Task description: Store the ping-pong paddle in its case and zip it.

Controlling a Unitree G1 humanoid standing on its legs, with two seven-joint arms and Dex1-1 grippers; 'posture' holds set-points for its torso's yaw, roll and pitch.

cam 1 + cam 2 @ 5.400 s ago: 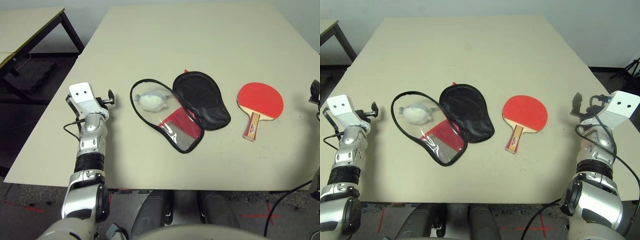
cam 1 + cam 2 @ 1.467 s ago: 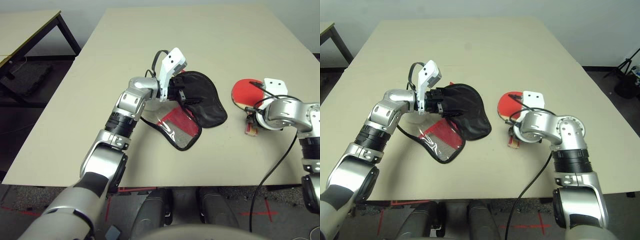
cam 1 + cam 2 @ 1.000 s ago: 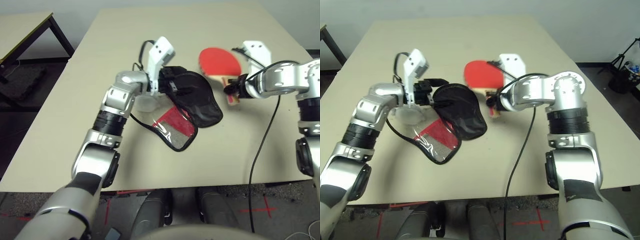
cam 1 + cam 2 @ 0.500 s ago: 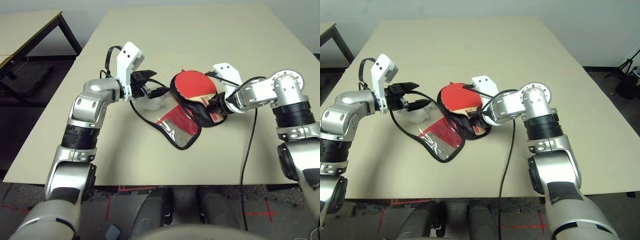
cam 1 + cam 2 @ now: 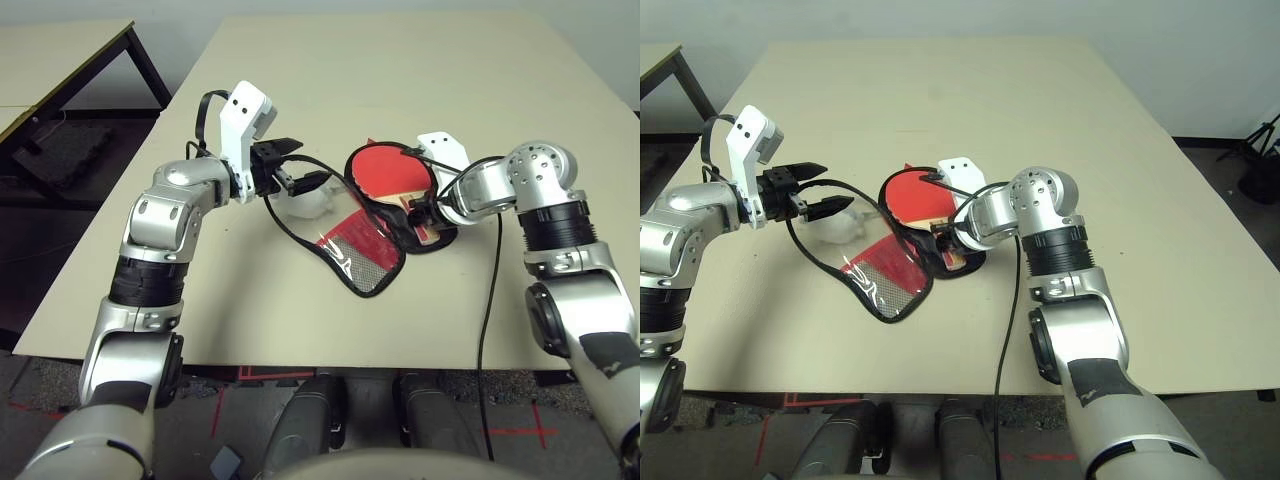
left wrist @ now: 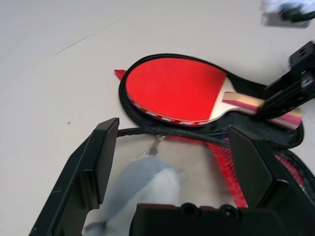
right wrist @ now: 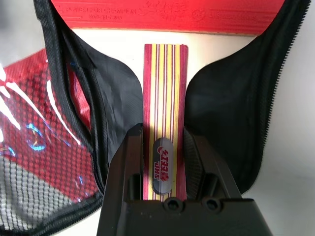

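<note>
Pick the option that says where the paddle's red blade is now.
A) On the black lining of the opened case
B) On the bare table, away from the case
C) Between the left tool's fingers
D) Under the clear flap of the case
A: the paddle lies on the black lining of the opened case, its handle between the fingers of the right tool.
</note>
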